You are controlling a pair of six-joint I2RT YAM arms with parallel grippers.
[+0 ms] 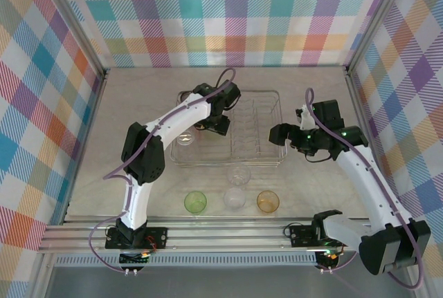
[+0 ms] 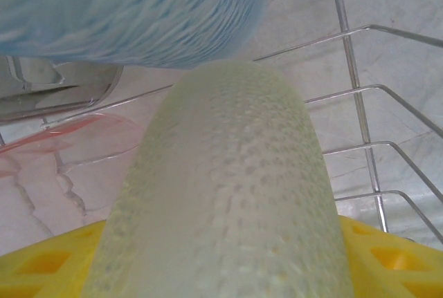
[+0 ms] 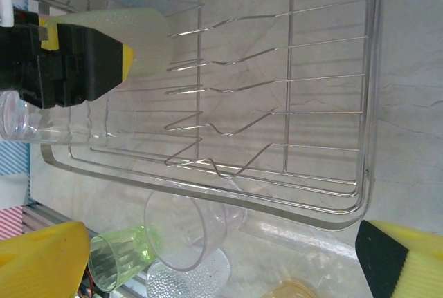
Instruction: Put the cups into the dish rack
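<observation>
- Dish rack (image 1: 263, 92) sits on the desk (image 1: 131, 104); the left gripper (image 1: 216, 124), over its left end, pinches a pale green cup (image 2: 228, 194).
- Right gripper (image 1: 274, 134) is spread beside the right rim.
- Green cup (image 1: 195, 202) and orange cup (image 1: 268, 202) stand in front.

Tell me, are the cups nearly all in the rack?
Roughly halfway. A pink cup and a light blue cup are already in the dish rack. The left tool holds a pale green cup over it. Waiting outside: a bright green cup, an orange cup and two clear cups.
</observation>
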